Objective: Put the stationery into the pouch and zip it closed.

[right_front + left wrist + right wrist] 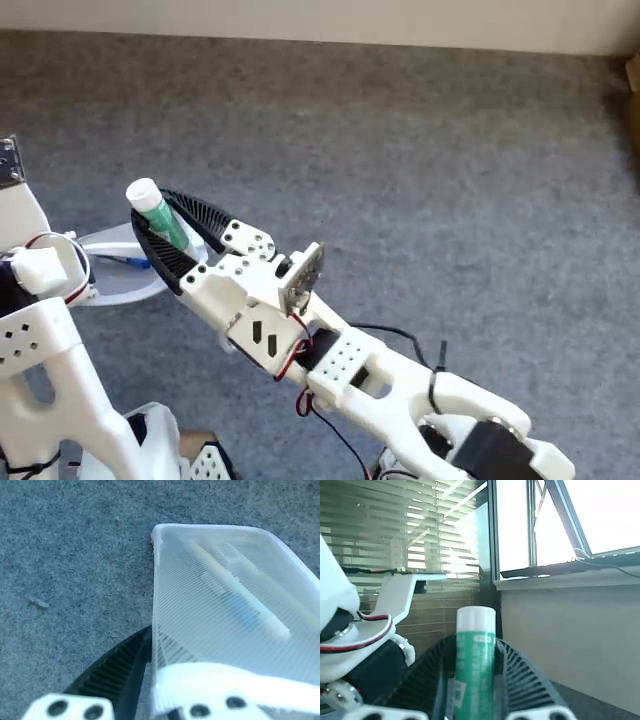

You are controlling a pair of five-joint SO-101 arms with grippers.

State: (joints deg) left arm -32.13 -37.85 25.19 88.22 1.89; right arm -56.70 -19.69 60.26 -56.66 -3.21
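Right gripper is what's closest, jaws clamped on a green glue stick with its white cap poking out past the tips. In the high view the stick is tilted, cap aiming at about 11 o'clock, and that arm comes in from 5 o'clock. Just off at 7 o'clock from the cap is the pouch, see-through and striped. The left gripper is pinched shut on one edge of it, one black jaw on each side. Grey felt surface is underneath it all.

Pretty sure we're mid-loading: the glue stick is carried but not in yet. Next move needs it lined up with the pouch mouth, lowered in and let go while the left holds the pouch steady. Can't tell how the zip stands, so zipping comes after.

Count: one glue stick, one pouch, two grippers, and at least two pens inside the pouch. Maybe there's a third, hard to say through the mesh.
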